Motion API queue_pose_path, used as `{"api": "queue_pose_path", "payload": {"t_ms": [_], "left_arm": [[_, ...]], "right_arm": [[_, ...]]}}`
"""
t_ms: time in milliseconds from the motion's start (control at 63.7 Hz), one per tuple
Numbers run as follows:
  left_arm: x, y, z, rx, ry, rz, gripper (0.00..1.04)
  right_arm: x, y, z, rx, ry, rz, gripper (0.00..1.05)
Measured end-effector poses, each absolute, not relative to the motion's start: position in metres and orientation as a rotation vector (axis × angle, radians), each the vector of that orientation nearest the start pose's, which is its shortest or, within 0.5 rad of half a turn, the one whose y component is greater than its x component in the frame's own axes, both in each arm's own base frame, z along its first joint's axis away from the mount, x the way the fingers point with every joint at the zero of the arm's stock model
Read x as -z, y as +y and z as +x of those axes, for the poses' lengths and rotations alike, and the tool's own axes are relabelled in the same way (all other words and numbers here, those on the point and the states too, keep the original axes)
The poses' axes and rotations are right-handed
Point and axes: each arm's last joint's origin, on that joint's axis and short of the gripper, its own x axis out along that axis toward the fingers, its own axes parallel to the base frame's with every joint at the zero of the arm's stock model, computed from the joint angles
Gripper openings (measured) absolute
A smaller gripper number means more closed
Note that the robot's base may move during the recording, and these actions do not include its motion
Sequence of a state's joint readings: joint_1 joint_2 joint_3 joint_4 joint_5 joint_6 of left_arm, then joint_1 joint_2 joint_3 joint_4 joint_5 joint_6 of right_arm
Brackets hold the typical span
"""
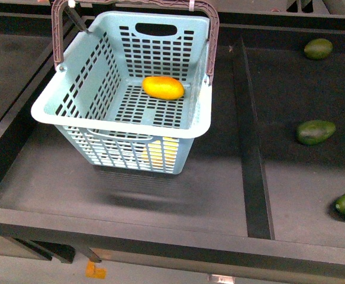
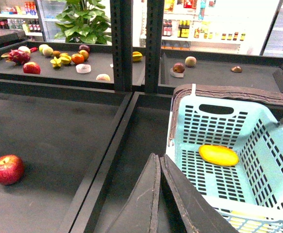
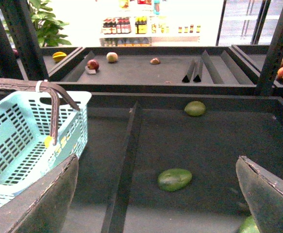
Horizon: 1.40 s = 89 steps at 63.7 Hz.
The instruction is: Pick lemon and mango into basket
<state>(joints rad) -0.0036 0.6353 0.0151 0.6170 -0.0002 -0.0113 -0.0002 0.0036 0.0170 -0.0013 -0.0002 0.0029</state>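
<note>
— Dark felt lines the display bins (image 1: 208, 195), and shop shelves with bottles glow bright in the background of both wrist views. What sits nearest the left gripper (image 2: 159, 167)?

— Its two black fingers are pressed together, nothing between them. Just beyond their tips, a little to one side, is the basket (image 2: 177, 131), aqua with slotted walls, its grey-brown handle (image 2: 228, 92) swung across the far rim with a white zip tie on it.

— And the mango (image 2: 219, 155)?

— Lying on the basket floor, orange-yellow, just past the left fingertips and over the near wall. From the front camera it rests toward the far right part of the floor (image 1: 163, 87), touching no wall.

— The lemon?

— I can't make one out for sure. Something pale yellow shows through the slots low at the basket's near wall (image 1: 160, 154), too hidden to name.

— The right gripper (image 3: 158, 194)?

— Spread wide, both pads at the frame's edges, holding nothing. Between them, ahead, lies a dark green oval fruit (image 3: 174, 179); another one (image 3: 195, 108) sits farther out. The basket is off to the side of its one finger, beyond a black divider (image 3: 126, 160).

— Anything else by the left one?

— A red apple (image 2: 7, 169), well apart, in the neighbouring bin.
</note>
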Motion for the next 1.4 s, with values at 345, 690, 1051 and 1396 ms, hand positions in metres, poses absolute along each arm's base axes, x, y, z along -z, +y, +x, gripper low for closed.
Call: {"api": "queue_pose_path", "payload": {"t_ms": [345,690,1051,1396], "left_arm": [[-0.171,0.000,0.122,0.004,-0.013,-0.011,0.04],[-0.171,0.000,0.112,0.004,-0.015,-0.011,0.04],[-0.168,0.000,0.097,0.003,-0.009,-0.011,0.04],[-0.168,0.000,0.097,0.003,-0.010,-0.011,0.04]], "right_arm": [[-0.169,0.000,0.097,0.000,-0.012,0.003,0.96],[-0.169,0.000,0.097,0.000,-0.012,0.003,0.96],[-0.169,0.000,0.097,0.000,-0.012,0.003,0.96],[-0.169,0.000,0.097,0.000,-0.012,0.003,0.96]]}}
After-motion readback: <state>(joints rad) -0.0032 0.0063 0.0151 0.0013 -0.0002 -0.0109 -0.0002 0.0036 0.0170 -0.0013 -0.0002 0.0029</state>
